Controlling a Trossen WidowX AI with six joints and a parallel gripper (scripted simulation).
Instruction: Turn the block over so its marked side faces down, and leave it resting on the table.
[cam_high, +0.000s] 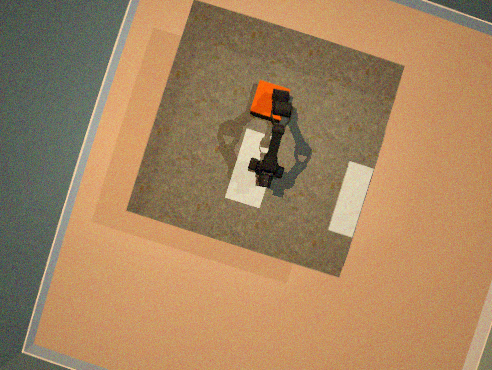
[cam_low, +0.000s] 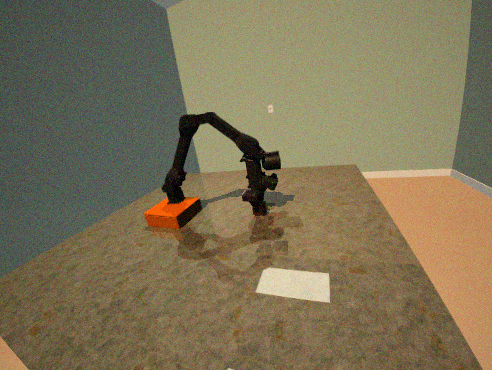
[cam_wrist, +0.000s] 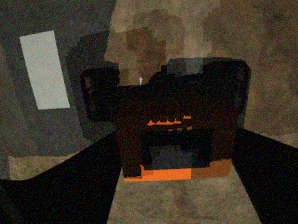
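The gripper (cam_high: 264, 182) (cam_low: 259, 213) (cam_wrist: 173, 135) is pointing down at the table (cam_high: 200, 170) (cam_low: 150, 300) (cam_wrist: 175, 205), its fingers standing partway closed, one along each side of the small orange-and-dark block (cam_wrist: 165, 174). In the wrist view they are sitting right by its sides, though I cannot tell whether they are really pinching it. The block is lying low between the fingertips, near the tabletop, and the gripper is hiding most of it from the exterior and top views. Heavy shadow is darkening its upper part, so which side is carrying the mark is unclear

Around it, the arm (cam_high: 274, 142) (cam_low: 225, 131) is arching over from a large orange box (cam_high: 262, 97) (cam_low: 162, 219), which is standing well apart from the fingertips. A pale rectangle (cam_high: 239, 192) is lying partly beneath the arm in the top view, and another pale rectangle (cam_high: 351, 200) is lying by the table's edge, away from the gripper
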